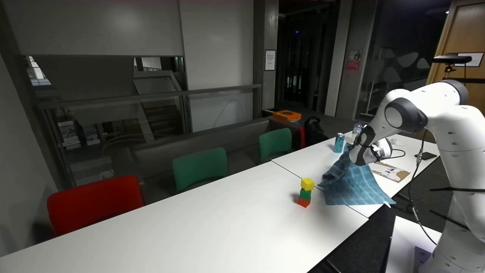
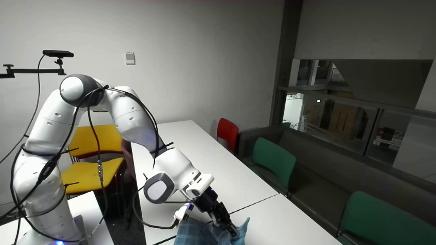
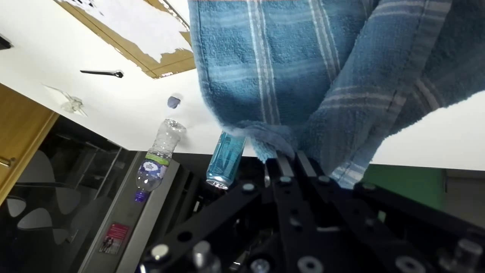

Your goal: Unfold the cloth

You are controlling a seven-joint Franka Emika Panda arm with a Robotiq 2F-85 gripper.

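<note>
Looks mid-unfold: pinching a bunched bit of cloth (image 1: 356,187) in gripper (image 3: 291,157), closed nearly all the way, w/ a flap doubled over right by the grip. Find cloth on table (image 1: 227,227) just beside drink can (image 1: 339,143), w/ a raised end on that side; can't tell if touching. Next, prob. need to draw the held end outward to spread that flap, lay it flat, then let go. Watch drink can: could tip it w/ a wide sweep that way. Note also, nr drink can, a clear bottle (image 3: 157,155); farther from drink can, a brown-and-white card (image 1: 390,171); and, across cloth from drink can, a block stack (image 1: 305,192), prob. easy to topple too. Def. avoid dragging fabric over any.
</note>
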